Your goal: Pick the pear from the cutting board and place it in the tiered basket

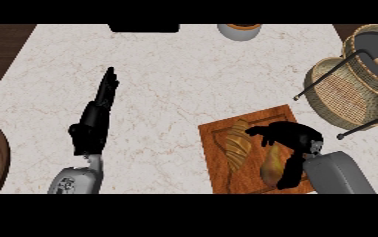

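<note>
Right hand (289, 135), near right: fingers curled over pear (272, 168) on board (221, 161). Pear's long axis runs near-far, croissant (238, 146) just left. Basket (343, 88) far right, nearer this hand. Left hand (96, 118): open, resting, well apart at left.

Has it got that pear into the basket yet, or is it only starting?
Only starting. The pear lies on the cutting board beside a croissant, nothing delivered. In hand: the right hand curls over the pear's top. Left: lifting it and carrying it to the tiered basket. The left hand rests open.
</note>
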Controlling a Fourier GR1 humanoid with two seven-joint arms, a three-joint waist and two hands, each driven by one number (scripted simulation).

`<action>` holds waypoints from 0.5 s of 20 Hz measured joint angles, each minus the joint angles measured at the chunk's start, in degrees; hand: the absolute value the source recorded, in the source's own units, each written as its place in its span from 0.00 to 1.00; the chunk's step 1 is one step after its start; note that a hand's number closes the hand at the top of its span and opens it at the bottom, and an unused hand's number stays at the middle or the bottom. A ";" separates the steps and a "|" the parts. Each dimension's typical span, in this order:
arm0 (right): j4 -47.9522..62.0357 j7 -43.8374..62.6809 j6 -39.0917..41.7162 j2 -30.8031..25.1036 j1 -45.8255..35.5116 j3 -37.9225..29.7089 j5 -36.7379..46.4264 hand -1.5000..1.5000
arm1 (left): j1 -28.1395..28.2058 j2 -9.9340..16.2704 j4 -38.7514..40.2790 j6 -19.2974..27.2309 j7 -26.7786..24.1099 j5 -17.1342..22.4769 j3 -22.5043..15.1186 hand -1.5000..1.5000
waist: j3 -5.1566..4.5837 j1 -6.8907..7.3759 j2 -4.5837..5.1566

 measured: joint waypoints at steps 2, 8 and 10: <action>-0.97 -2.43 -2.95 -0.92 0.89 1.16 1.60 1.00 | 0.32 -0.07 -0.65 -0.05 0.70 0.10 -0.38 0.50 | 0.00 0.02 -0.01; -1.51 -9.69 -12.96 -4.55 3.14 3.94 7.56 1.00 | 0.15 -0.12 -1.45 -0.23 1.67 0.05 -0.04 0.50 | -0.02 -0.08 -0.13; -4.13 -13.11 -17.87 -9.32 6.05 5.41 10.96 1.00 | 0.23 -0.06 -2.10 -0.01 2.30 -0.09 0.05 0.50 | 0.11 -0.61 -0.19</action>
